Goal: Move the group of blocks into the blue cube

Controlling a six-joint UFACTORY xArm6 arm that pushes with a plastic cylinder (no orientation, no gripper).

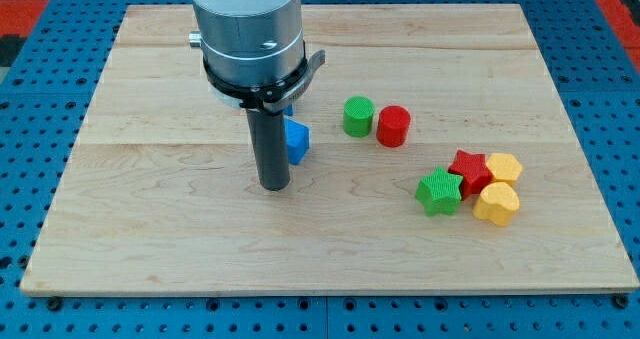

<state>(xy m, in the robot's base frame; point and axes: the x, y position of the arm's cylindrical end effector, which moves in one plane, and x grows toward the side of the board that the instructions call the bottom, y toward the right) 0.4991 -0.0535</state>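
Note:
My tip (pixel 274 186) rests on the wooden board (pixel 150 219), just left of and slightly below the blue cube (pixel 297 142), which the rod partly hides. A second blue block is hidden behind the arm. A group of blocks lies at the view's right: a green star (pixel 439 190), a red star (pixel 467 168), a yellow block (pixel 504 167) and another yellow block (pixel 496 203), all touching. A green cylinder (pixel 358 116) and a red cylinder (pixel 393 125) stand side by side right of the blue cube.
The board sits on a blue pegboard surface (pixel 30 129). The arm's grey body (pixel 250 29) covers the upper middle-left of the board.

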